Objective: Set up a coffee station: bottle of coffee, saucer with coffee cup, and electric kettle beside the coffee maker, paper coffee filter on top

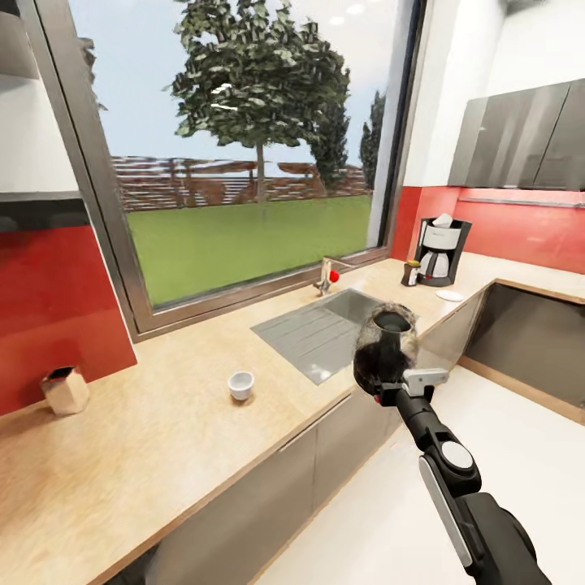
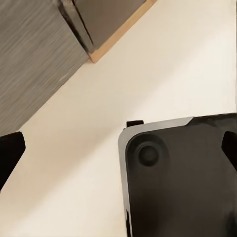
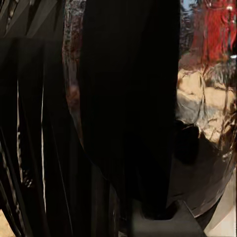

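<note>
L to R along the kitchen countertop (image 1: 162, 406), head view:

- Small tan box w/ dark top (image 1: 65, 390) at far L, against the red wall.
- Coffee cup (image 1: 241, 384) alone on bare counter, L of the sink (image 1: 325, 329), not on a saucer yet.
- Sink mid-counter, tap w/ red knob (image 1: 329, 278) behind it by the window.
- Electric kettle (image 1: 385, 349) held up in the right gripper (image 1: 390, 388), in the air over the counter's front edge just R of the sink. Roughly upright, open top showing, handle side toward the arm. Right wrist view is very close: dark handle (image 3: 131, 108) and smoky glass body; fingers look clenched on the handle, contact itself not clearly seen.
- Bottle of coffee (image 1: 411, 274) already on counter, touching or just beside the coffee maker (image 1: 441, 250) on its L.
- Saucer (image 1: 449, 296) in front-R of the maker, empty.

Left wrist cam looks down at pale floor, cabinet corner and a dark base plate; L finger tips barely show at the frame edges, wide apart, so I read them as released, holding nothing.

Key relation: coffee maker lies ahead and to the R of the kettle, well apart, further along the counter toward the corner. R arm is the nearer one and already carries it. Likely needs carry fwd-R, setting down in free counter near maker w/o clipping bottle or saucer.
</note>
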You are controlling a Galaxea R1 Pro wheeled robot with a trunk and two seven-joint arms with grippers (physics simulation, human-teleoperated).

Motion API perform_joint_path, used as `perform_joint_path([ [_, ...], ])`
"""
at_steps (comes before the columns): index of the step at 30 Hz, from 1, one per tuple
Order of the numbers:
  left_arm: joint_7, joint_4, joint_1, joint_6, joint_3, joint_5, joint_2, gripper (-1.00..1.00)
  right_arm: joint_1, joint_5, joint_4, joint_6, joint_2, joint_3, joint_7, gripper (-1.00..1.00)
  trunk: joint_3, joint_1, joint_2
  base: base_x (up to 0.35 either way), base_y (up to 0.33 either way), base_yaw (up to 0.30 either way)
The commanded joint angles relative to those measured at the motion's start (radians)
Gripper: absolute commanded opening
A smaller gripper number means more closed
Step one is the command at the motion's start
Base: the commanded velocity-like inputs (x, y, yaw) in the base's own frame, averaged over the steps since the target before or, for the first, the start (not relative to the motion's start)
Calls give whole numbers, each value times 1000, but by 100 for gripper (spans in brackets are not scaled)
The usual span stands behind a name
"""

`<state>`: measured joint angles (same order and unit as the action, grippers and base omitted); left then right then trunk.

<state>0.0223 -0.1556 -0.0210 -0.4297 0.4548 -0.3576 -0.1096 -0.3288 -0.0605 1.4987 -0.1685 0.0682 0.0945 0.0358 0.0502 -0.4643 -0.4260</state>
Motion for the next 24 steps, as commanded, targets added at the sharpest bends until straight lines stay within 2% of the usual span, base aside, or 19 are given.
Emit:
perform_joint_path([
  [1,3,-2,0,-1,8,-9,-1,100,-1,-5,2,-5,1,2,4,-100,2,-1,-2,243,-183,-267],
  [15,3,-2,0,-2,8,-9,-1,100,-1,-5,0,-5,1,2,4,-100,2,-1,-2,242,-185,-267],
  [24,4,-2,0,-2,8,-9,-1,100,-1,-5,0,-5,0,2,4,-100,2,-1,-2,139,-253,-267],
])
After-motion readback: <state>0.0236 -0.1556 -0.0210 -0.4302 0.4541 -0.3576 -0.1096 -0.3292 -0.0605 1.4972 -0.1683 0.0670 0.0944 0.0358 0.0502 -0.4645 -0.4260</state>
